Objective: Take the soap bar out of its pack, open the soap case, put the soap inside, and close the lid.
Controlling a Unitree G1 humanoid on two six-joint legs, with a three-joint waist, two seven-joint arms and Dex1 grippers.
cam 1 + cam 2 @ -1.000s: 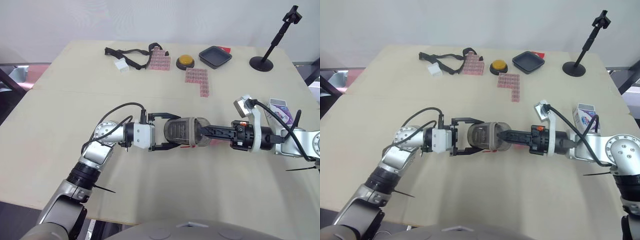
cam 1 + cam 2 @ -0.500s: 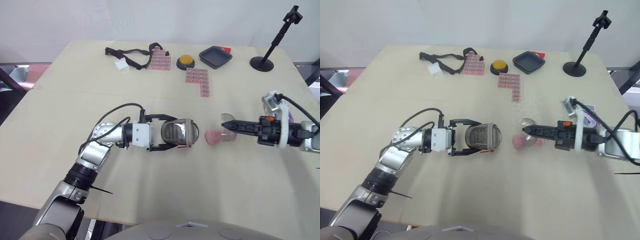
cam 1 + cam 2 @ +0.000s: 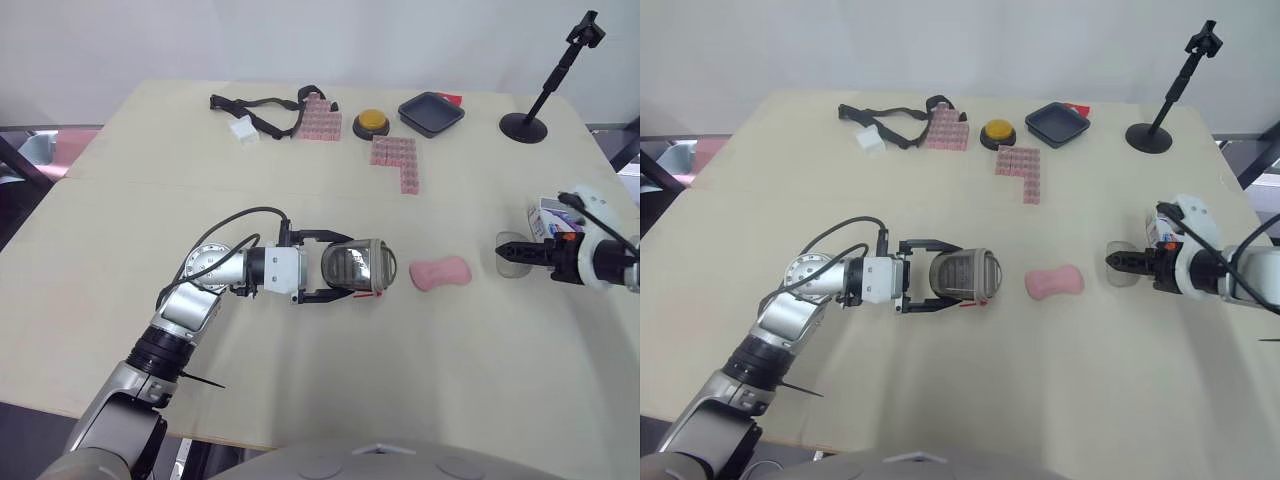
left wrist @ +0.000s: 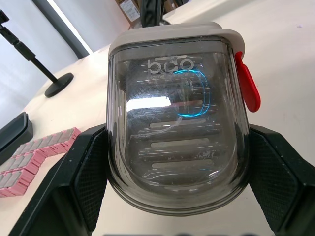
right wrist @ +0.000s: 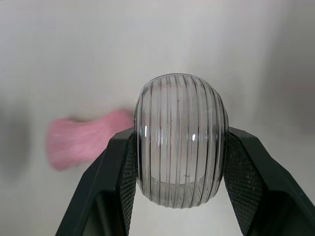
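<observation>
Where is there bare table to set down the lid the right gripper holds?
The widest bare table lies along the near edge, in front of the soap and the case in the left gripper. A narrower gap separates soap from the lid in the right gripper. The far edge is crowded: strap, pink blocks, tray.

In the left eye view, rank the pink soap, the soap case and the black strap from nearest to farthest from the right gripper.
From the right gripper, holding a clear ribbed piece:
1. Pink soap, lying just beside it.
2. Soap case, at the middle, in the left gripper.
3. Black strap, far back on the left.
</observation>
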